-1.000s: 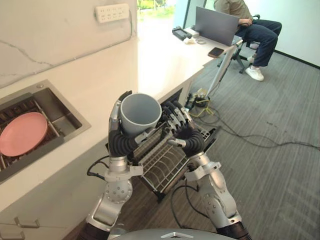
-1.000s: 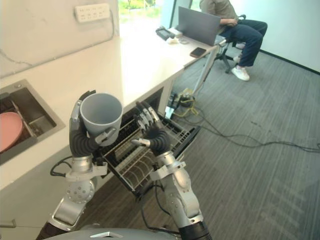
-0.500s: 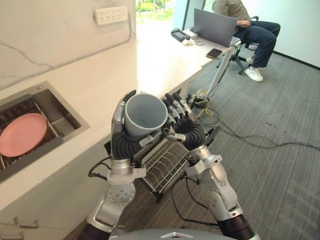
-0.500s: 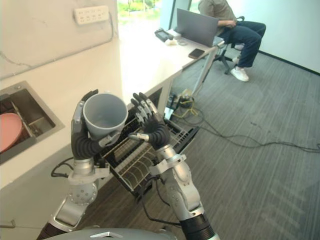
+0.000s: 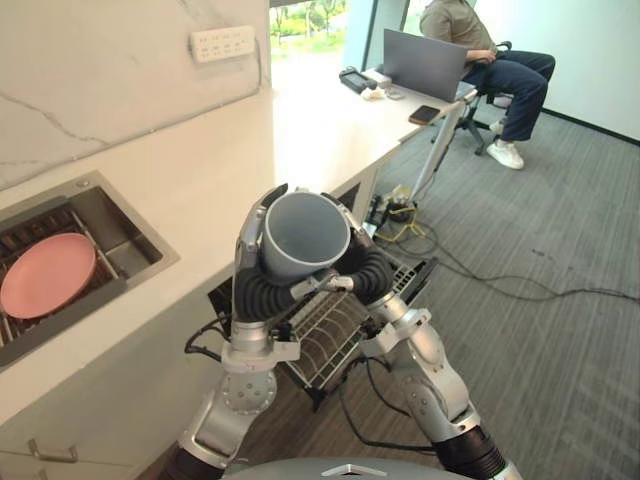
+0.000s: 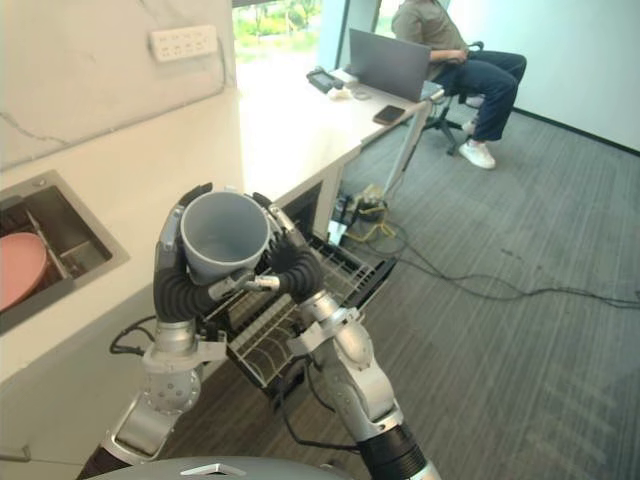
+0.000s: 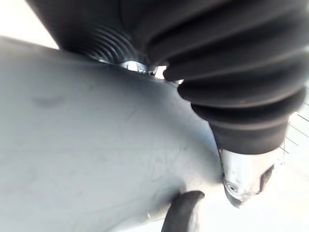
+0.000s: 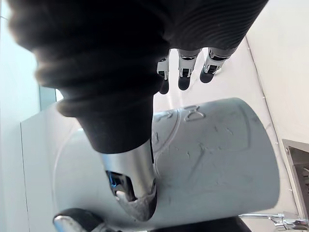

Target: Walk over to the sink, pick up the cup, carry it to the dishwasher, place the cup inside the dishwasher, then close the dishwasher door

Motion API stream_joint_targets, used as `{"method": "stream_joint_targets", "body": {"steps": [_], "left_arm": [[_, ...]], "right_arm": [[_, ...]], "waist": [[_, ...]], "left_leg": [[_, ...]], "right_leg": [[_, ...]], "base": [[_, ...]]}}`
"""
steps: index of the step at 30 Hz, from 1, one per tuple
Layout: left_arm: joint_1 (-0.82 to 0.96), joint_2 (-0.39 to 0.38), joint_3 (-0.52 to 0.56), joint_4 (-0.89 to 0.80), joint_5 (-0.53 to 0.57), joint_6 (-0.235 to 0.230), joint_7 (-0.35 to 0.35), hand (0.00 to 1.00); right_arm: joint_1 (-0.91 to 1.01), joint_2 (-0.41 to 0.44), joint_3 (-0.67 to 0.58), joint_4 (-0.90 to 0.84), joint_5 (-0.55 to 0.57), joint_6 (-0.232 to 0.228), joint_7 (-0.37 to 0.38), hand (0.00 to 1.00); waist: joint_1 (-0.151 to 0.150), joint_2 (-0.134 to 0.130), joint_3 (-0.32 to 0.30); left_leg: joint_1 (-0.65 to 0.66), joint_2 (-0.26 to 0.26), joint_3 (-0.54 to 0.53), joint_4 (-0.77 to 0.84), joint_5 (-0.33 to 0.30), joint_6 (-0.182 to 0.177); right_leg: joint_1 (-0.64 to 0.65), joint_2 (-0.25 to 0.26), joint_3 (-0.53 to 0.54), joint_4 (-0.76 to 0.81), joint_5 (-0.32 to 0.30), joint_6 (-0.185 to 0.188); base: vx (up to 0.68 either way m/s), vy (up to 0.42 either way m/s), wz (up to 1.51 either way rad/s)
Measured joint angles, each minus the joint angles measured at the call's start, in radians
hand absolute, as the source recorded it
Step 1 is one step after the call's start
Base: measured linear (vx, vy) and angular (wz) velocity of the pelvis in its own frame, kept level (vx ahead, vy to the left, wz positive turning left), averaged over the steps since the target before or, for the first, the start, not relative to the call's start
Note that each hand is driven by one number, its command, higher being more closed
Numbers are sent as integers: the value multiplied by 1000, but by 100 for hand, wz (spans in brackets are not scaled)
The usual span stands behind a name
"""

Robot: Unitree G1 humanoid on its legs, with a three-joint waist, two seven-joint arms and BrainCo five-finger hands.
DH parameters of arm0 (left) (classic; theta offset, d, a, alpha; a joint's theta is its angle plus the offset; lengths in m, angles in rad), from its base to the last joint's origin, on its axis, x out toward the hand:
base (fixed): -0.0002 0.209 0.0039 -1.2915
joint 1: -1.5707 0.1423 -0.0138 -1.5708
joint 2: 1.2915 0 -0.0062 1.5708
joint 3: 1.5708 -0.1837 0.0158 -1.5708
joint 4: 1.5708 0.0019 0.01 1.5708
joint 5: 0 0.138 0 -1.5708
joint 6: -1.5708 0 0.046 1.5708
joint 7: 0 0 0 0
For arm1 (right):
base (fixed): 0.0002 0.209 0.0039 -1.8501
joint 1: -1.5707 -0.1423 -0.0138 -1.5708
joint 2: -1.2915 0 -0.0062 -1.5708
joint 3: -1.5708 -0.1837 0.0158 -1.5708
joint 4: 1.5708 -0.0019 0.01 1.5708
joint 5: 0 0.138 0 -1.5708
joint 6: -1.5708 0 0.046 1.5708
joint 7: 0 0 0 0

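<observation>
Your right hand [image 5: 372,272] has moved in to the cup [image 5: 305,235] and is now open at its right side, fingers not yet closed round it. Your left hand [image 5: 247,262] keeps its grip on the other side. The grey cup sits between both hands, mouth up, above the pulled-out dishwasher rack [image 5: 330,330]. To your left runs the white counter [image 5: 180,180], with a pink plate [image 5: 45,275] in the sink [image 5: 102,215]. Cables [image 5: 480,275] trail over the carpet on your right. Farther off are a socket strip [image 5: 225,42] on the wall, a phone [image 5: 428,114], a laptop [image 5: 425,65] and a seated person [image 5: 500,60]
</observation>
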Motion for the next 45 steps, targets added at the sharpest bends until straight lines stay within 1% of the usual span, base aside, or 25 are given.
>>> {"method": "stream_joint_targets", "body": {"steps": [6, 13, 14, 18, 20, 22, 24, 29, 30, 32, 33, 39, 45], "left_arm": [[-4, 0, -9, 0, -11, 0, -17, 100], [-4, -1, -26, 0, -27, 3, -16, 100], [-4, -1, -27, 0, -27, 3, -16, 100], [-12, -1, -27, 0, -43, 8, -12, 100], [-24, -1, -28, -2, -46, 8, -10, 100], [-27, -1, -27, -6, -47, 8, -9, 100], [-29, -1, -27, -6, -47, 9, -4, 100], [-29, -1, -27, -6, -48, 10, 2, 100], [-29, -1, -27, -5, -48, 10, 2, 100], [-29, -1, -27, -5, -50, 10, 2, 100], [-29, 0, -27, -5, -55, 10, 2, 100], [-24, 3, -34, 3, -66, 9, 1, 100], [-17, 2, -33, 3, -66, 4, 8, 100]], "right_arm": [[-9, -4, 9, 0, -2, 14, 0, 0], [-10, -6, 35, -1, -10, 15, -1, 0], [-10, -6, 37, -1, -10, 15, -2, 100], [-10, -8, 50, -13, -10, 15, -7, 100], [-10, -11, 55, -33, -14, 20, -35, 100], [-17, -11, 56, -36, -33, 19, -40, 100], [-20, -11, 59, -36, -43, 15, -47, 100], [-21, -11, 76, -37, -57, -2, -93, 100], [-21, -11, 78, -39, -73, -6, -109, 100], [-21, -11, 78, -43, -87, -8, -115, 100], [-21, -11, 79, -43, -89, -8, -122, 0], [-26, -10, 92, -44, -82, -7, -144, 0], [-26, -8, 94, -44, -76, -6, -148, 0]], "waist": [[1, -2, -5], [1, 0, -13], [1, 1, -19], [1, 6, -26], [1, 6, -26], [0, 7, -27], [0, 7, -27], [0, 8, -28], [0, 8, -28], [0, 8, -28], [0, 8, -28], [-1, 9, -29], [-2, 15, -32]], "left_leg": [[8, 0, -1, -19, 9, -2], [7, 0, -1, -22, 12, -2], [7, 0, -1, -24, 12, -2], [8, 0, -2, -32, 17, -4], [8, 0, -5, -36, 21, -4], [8, 0, -5, -36, 21, -4], [8, 0, -5, -36, 21, -4], [8, 0, -5, -37, 21, -4], [8, 0, -4, -37, 21, -4], [8, 0, -4, -37, 21, -4], [8, 0, -4, -37, 21, -4], [8, 0, -4, -37, 21, -4], [8, 0, -4, -37, 22, -4]], "right_leg": [[2, 3, -2, -2, 0, 0], [1, 3, -4, -4, 0, 0], [1, 4, -4, -4, 0, 0], [0, 5, -6, -6, 0, 0], [0, 6, -8, -6, 0, 0], [0, 6, -8, -6, 0, 0], [0, 6, -8, -6, 0, 0], [0, 6, -8, -7, 0, 0], [0, 6, -8, -7, 0, 0], [0, 6, -8, -8, 0, 0], [0, 6, -8, -8, 0, 0], [0, 6, -8, -8, 1, 0], [0, 6, -8, -8, 1, 0]], "base": [[0, 0, 0], [0, 0, 0], [0, 0, 0], [-2, 1, 1], [-5, 2, 2], [0, 0, 0], [0, 0, 0], [0, 0, 0], [0, 0, 0], [0, 0, 0], [0, 0, 0], [0, 0, 0], [0, 0, 0]]}}
